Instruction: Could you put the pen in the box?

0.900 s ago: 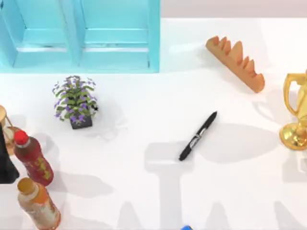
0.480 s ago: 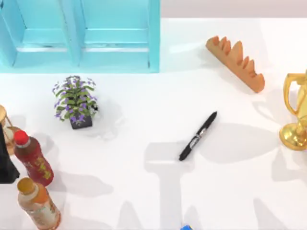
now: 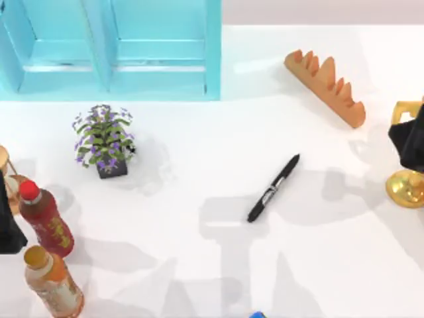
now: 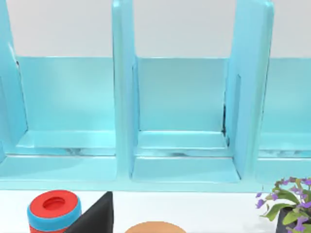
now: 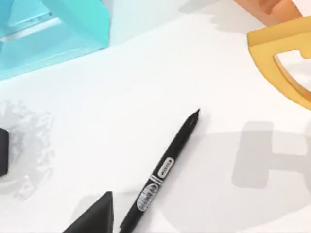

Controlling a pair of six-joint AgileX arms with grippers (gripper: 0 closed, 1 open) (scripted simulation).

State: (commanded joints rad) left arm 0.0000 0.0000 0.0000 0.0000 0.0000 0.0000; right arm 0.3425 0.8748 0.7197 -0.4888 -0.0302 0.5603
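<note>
Top view, contents of the white worktop [image 3: 199, 278]: one pen [image 3: 273, 188], one box [image 3: 213, 53], two bottles, one potted plant [image 3: 103, 140], one orange rack [image 3: 325, 85], one gold trophy [image 3: 407, 185]. Pen: black, white-grey label band at mid-length, lying flat near the worktop's middle, well apart from the box; long axis diagonal, narrow tip toward the upper right, blunt end toward the lower left. Right wrist view shows the pen [image 5: 160, 173] free on the surface, nothing touching it. Box: light turquoise, upper left, open front with upright dividers; left wrist view shows the box [image 4: 121, 97] with three compartments. Bottles: red-capped bottle [image 3: 45, 218] and orange-capped bottle [image 3: 53, 281], lower left, near each other. Left tool [image 3: 8, 222]: far left edge beside the bottles; finger state cannot be told. Right tool [image 3: 409, 139]: far right edge over the trophy; finger state cannot be told.
</note>
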